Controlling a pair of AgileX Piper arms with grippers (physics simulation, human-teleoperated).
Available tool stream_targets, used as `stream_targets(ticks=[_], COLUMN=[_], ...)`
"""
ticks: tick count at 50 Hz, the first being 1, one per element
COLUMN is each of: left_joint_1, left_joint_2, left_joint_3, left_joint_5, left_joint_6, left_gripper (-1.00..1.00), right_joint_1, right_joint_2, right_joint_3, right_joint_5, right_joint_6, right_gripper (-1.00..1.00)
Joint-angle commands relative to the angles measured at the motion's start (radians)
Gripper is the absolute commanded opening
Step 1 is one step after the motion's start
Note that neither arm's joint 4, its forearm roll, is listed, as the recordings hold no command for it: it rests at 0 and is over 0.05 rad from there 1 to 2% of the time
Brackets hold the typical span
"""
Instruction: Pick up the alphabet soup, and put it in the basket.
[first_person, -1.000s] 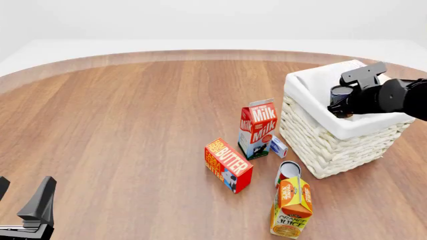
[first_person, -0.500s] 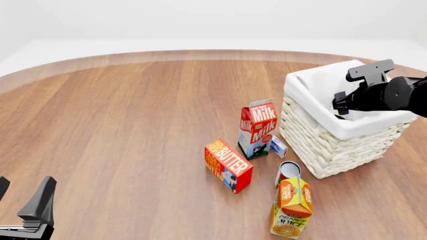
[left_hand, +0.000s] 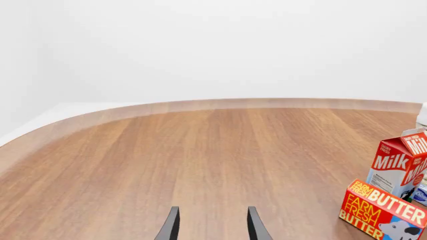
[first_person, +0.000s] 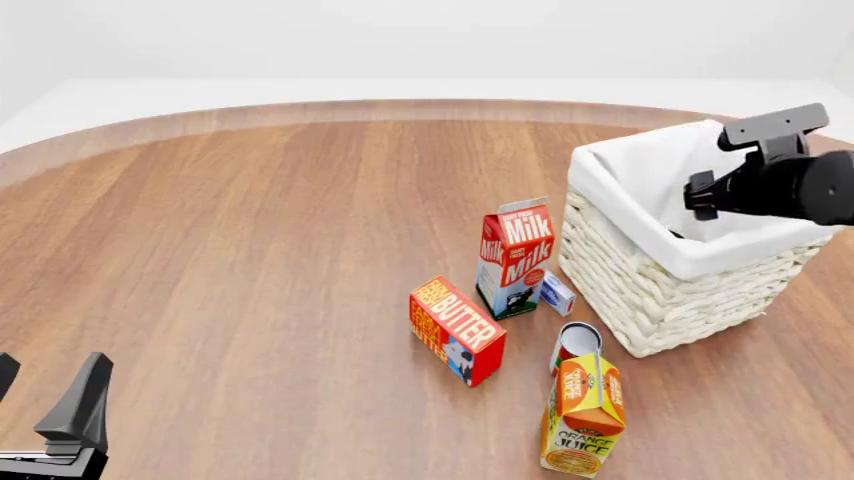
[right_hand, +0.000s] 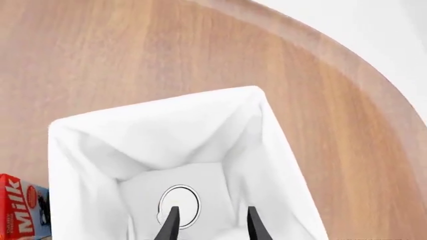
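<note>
White cloth lining frames the alphabet soup (right_hand: 179, 204), which stands on end on the floor of the basket (first_person: 627, 215), its plain whitish flat end facing up at the right wrist camera, its long axis upright; the right claw (right_hand: 209, 220) hangs directly above it, over the basket's mouth, its dark fingers (right_hand: 171, 222) parted and gripping nothing, one tip overlapping the can's edge only in line of sight; whether any contact remains cannot be told; judged from this, the can is delivered and the next move is a straight lift clear of the rim; the left claw (left_hand: 211, 225) sits well away over bare worktop (left_hand: 200, 150), open and empty.
</note>
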Motion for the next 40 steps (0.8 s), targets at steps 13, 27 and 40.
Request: stream_targets(ticks=[13, 27, 40], left_joint_1=[0.000, 0.000, 0.000], left_joint_2=[0.000, 0.000, 0.000], left_joint_3=[0.000, 0.000, 0.000], left_joint_5=[0.000, 0.000, 0.000], left_joint_6=[0.000, 0.000, 0.000], left_gripper=[1.00, 1.00, 1.00], right_joint_1=[-0.006, -0.010, -0.032], right_joint_2=[-0.195, -0.323, -0.448], right_joint_3=[0.137, 0.233, 0.328], right_joint_5=[-0.046, -0.067, -0.098], right_joint_6=[0.003, -0.006, -0.014], right_gripper=[1.00, 1.00, 1.00])
